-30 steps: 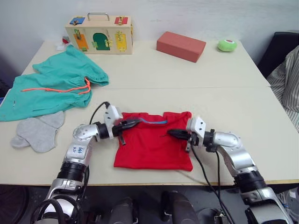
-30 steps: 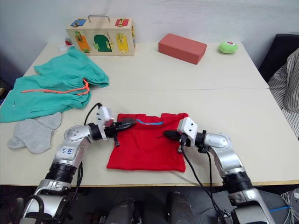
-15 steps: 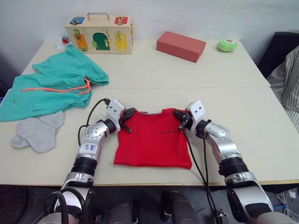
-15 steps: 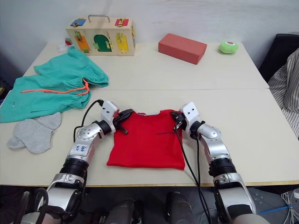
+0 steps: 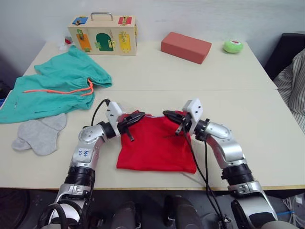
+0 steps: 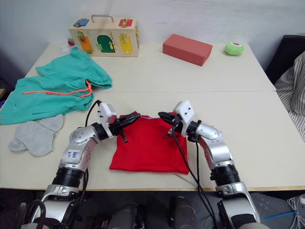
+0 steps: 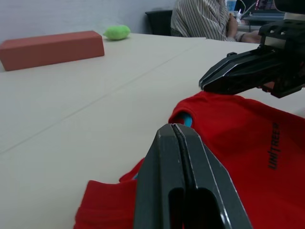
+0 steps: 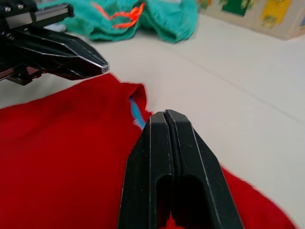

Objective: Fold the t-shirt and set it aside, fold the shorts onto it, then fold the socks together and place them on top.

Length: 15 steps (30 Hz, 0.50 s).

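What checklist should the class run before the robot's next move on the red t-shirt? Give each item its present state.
1. Left gripper closed on the t-shirt top edge: fingers shut, no cloth in them.
2. Right gripper closed on the top edge: fingers shut, no cloth in them.
3. Grippers apart from each other: ok, a gap shows between them.
4. T-shirt's near hem flat on the table: ok.
5. Shorts and socks apart from the t-shirt: ok.
6. Table right of the t-shirt bare for setting aside: ok.

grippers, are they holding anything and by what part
Both are shut and empty: the left gripper and right gripper are each just over the red t-shirt's far collar-side edge.
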Each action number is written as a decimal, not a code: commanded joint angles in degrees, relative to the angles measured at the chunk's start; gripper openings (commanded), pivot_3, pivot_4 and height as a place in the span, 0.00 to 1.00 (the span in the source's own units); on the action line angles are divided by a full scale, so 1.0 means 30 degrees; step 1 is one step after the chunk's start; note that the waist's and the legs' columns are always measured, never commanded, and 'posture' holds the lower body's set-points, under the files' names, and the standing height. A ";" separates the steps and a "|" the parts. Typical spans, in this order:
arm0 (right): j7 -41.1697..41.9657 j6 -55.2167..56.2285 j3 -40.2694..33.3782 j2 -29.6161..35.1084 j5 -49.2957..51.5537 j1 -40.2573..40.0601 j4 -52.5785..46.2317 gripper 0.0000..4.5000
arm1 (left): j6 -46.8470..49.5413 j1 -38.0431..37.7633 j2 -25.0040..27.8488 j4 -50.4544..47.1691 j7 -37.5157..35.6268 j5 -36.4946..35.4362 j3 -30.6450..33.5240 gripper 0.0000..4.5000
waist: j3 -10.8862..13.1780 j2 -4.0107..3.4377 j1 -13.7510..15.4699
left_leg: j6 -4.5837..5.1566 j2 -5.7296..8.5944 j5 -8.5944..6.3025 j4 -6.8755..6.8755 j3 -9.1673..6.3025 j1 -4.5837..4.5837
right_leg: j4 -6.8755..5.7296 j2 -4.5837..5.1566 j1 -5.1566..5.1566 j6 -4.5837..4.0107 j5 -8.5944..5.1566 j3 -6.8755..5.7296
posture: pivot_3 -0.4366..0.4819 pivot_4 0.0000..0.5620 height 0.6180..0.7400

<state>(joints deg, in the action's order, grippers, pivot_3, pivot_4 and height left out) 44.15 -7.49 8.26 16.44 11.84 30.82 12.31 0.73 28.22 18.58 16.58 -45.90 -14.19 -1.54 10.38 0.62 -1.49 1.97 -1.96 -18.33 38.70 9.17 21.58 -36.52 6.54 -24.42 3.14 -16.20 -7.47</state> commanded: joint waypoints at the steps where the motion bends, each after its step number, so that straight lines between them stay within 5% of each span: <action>1: -0.1500 0.0051 0.0496 -0.0507 -0.1401 0.0176 0.0962 0.00 | 0.0621 0.0136 -0.0347 0.0572 0.1343 0.1526 -0.0936 0.00 | 0.0000 0.0000 -0.0008 | 0.0001 0.0000 -0.0001 -0.0004 0.0000 0.0002 | -0.0002 0.0000 0.0000 0.0000 0.0000 -0.0001 | 0.48 0.27 1.00; 15: -0.5622 -0.0134 -0.2159 -0.1022 -0.1783 0.1417 0.5294 0.00 | 0.4460 -0.1492 -0.0318 -0.0289 0.3512 0.2036 -0.0576 0.00 | -0.0068 -0.0006 -0.0080 | -0.0002 -0.0006 0.0002 -0.0042 0.0003 -0.0096 | 0.0024 0.0006 0.0064 -0.0001 -0.0001 0.0024 | 0.48 0.27 1.00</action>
<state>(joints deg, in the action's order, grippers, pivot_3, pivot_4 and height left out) 28.34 -7.55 3.45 12.96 6.01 35.26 26.79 12.19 25.81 17.10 13.92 -36.17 -8.09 -3.98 10.18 0.60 -1.73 1.97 -1.97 -18.32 38.54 9.18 21.25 -36.42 6.56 -24.21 3.14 -16.20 -7.40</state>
